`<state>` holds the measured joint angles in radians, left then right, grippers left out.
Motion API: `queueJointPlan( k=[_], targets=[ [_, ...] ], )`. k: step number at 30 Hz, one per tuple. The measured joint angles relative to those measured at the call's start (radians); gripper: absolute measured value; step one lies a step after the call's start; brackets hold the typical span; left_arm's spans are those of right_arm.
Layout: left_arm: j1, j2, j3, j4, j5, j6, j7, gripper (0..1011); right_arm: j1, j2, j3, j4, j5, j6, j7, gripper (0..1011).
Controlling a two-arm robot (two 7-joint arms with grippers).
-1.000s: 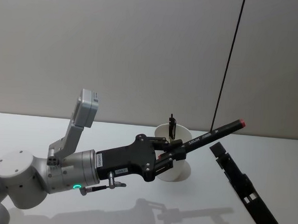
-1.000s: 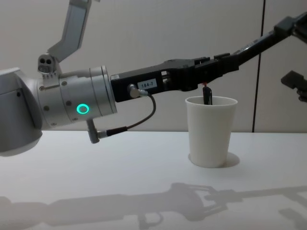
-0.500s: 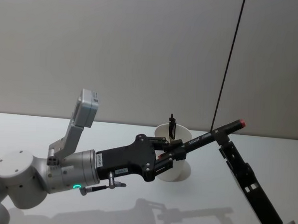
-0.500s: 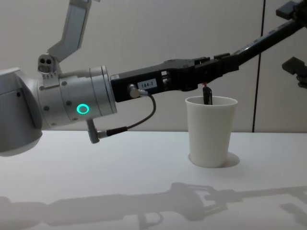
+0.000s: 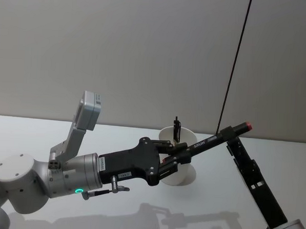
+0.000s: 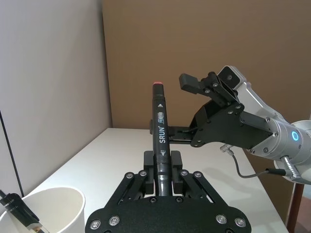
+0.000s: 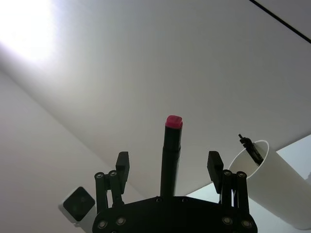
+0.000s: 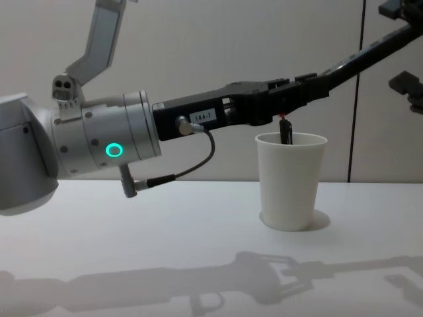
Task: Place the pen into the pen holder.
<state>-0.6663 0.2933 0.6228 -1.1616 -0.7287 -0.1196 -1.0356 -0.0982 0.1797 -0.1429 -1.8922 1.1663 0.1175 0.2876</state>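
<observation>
A: Left claw (image 5: 180, 155) is up over the table (image 8: 165, 224), jaws pressed tight on the black marker (image 5: 213, 139). It has it by the lower end.

B: And look at that angle! The marker is tilted, red cap high, pointing away toward the robot's right, the whole thing in the air.

A: Where's the pen holder in all this?

B: That's the white paper cup (image 8: 291, 185), upright, toward the table's far edge. The left claw hangs just above its rim on the left side. From the chest camera the marker slants up over the cup's mouth. The marker is wholly outside the cup.

A: Something is sitting in there, though.

B: A slim black pen (image 5: 177, 127), standing against the cup's inner wall with its top poking above the rim.

A: Now the right arm. It comes in from the table's near right side and reaches up steeply.

B: Right claw (image 7: 168, 162) is at the marker's red end, fingers (image 7: 214, 165) spread wide, one on each side of the barrel. Its wrist camera shows a gap on both sides, so they're around the marker and apart from it.

A: So one claw is pinching and the other is open around the same marker.

B: Exactly. The left is at the bottom and the right at the top, with the cup below, much closer to the left claw.

A: And a green ring light (image 8: 114, 150) is glowing on the left arm's wrist.
</observation>
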Motion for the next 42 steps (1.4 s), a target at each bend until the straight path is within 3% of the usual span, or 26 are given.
queueJointPlan(
  k=[30,38,42],
  targets=[
    [0.0,0.0,0.0,0.0,0.0,0.0,0.0,204,0.03,-0.014,-0.036,-0.005,-0.033,-0.045,-0.073,998],
    [0.0,0.0,0.0,0.0,0.0,0.0,0.0,203,0.033,-0.014,-0.04,-0.005,-0.036,-0.048,-0.081,836],
    [0.0,0.0,0.0,0.0,0.0,0.0,0.0,204,0.034,-0.014,-0.041,-0.006,-0.037,-0.049,-0.083,700]
  ],
)
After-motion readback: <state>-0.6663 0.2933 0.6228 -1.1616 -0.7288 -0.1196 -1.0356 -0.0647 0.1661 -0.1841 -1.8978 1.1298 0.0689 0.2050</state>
